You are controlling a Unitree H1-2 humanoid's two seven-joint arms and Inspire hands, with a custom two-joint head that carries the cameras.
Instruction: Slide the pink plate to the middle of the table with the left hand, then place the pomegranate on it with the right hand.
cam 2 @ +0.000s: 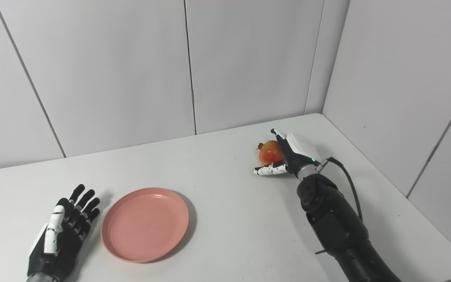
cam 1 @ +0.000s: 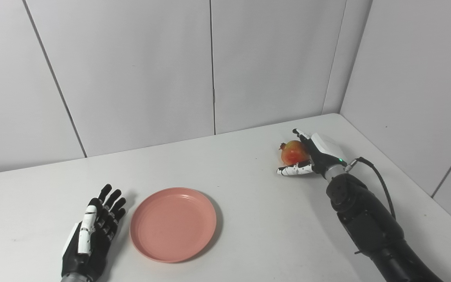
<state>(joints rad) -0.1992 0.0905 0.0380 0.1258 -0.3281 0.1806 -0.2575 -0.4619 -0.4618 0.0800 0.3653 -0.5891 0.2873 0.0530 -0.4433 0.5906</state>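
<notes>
The white worktop (cam 1: 249,203) runs back to pale wall panels (cam 1: 131,78) that meet in a corner at the far right. On the near left side lies the pink plate (cam 1: 173,224), flat and bare, its shallow rim casting a thin shadow on its right edge.

Just beside the plate, on its left, the left hand (cam 1: 92,231) is held on edge, thumb up, with its palm towards the plate. Its fingers (cam 1: 112,203) are stretched out and slightly fanned, pointing away towards the wall, and they hold nothing. A narrow strip of worktop shows between the hand and the plate's rim, so the two are close but apart.

Well off to the right, near the back of the worktop, sits the pomegranate (cam 1: 294,152), red and orange, with its small crown pointing left. The right hand (cam 1: 307,154) is cupped around it from the right side: the upper fingers (cam 1: 302,135) curve over the top and far side of the fruit, while the thumb (cam 1: 294,169) lies low along its near side. Whether the fruit rests on the worktop or is lifted clear of it cannot be told. The dark right arm (cam 1: 366,219) reaches in from the bottom right, with a black cable (cam 1: 378,176) looping beside the wrist.
</notes>
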